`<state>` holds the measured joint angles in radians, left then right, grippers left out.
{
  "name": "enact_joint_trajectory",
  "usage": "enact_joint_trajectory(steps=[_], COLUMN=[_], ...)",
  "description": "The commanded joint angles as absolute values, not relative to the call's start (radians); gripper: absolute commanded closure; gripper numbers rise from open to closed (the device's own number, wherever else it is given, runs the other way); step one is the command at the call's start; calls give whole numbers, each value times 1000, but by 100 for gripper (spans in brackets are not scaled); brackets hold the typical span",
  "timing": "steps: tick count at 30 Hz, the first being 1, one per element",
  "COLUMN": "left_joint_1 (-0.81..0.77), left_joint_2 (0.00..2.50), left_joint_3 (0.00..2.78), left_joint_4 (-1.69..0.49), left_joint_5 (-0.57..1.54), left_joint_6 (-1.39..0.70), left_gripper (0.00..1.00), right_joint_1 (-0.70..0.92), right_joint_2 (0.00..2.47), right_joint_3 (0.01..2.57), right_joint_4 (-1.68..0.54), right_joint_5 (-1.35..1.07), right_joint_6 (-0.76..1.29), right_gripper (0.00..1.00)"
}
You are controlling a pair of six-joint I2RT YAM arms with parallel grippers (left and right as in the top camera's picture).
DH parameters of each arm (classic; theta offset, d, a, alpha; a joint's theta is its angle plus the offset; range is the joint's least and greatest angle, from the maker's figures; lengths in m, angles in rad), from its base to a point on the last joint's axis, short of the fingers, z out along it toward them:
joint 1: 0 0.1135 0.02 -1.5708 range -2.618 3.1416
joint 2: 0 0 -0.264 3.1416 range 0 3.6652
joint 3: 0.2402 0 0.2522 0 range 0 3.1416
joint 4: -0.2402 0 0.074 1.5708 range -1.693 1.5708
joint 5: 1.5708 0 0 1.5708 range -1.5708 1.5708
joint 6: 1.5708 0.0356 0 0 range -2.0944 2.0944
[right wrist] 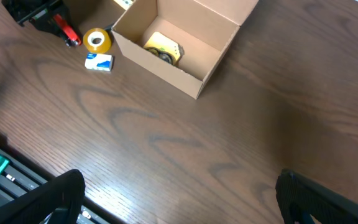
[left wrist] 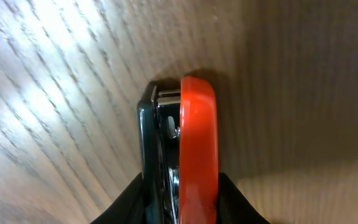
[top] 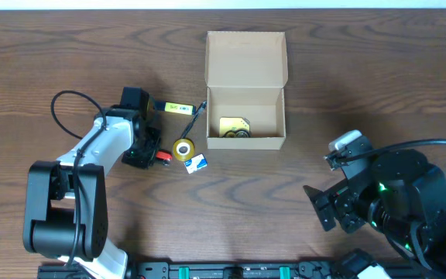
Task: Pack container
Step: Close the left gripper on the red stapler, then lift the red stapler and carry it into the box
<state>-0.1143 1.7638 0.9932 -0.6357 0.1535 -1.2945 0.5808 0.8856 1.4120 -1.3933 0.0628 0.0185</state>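
Red stapler (left wrist: 197, 149) is pinched by L gripper (top: 152, 155); container (top: 245, 142) is seen at its 2 o'clock (R gripper (right wrist: 178, 190), spread, farther).

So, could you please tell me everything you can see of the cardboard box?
The box is plain tan cardboard, rectangular and unprinted. It stands on the wooden table, open, with its hinged lid swung back on the far side. A yellow item lies inside near the front wall; the rest of the floor is bare. A black cord by one side wall may touch it.
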Motion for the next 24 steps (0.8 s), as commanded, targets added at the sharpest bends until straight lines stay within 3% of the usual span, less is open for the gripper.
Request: enact_joint_trajectory(steps=[1, 10, 24], left_joint_1=[-118, -136, -332], left_joint_2=[1752, 1746, 1746], left_joint_3=[1089, 1362, 1578], left_joint_4=[-665, -839, -790], left_joint_5=[119, 16, -128], left_joint_6=[-1317, -1351, -1450], left_gripper=[94, 94, 94], right_joint_1=[565, 565, 565], right_joint_2=[884, 884, 884], right_joint_3=[1411, 1411, 1411], right_joint_4=[-1393, -1393, -1393], right_joint_5=[62, 62, 62], right_joint_6=[33, 33, 33], right_gripper=[1, 1, 1])
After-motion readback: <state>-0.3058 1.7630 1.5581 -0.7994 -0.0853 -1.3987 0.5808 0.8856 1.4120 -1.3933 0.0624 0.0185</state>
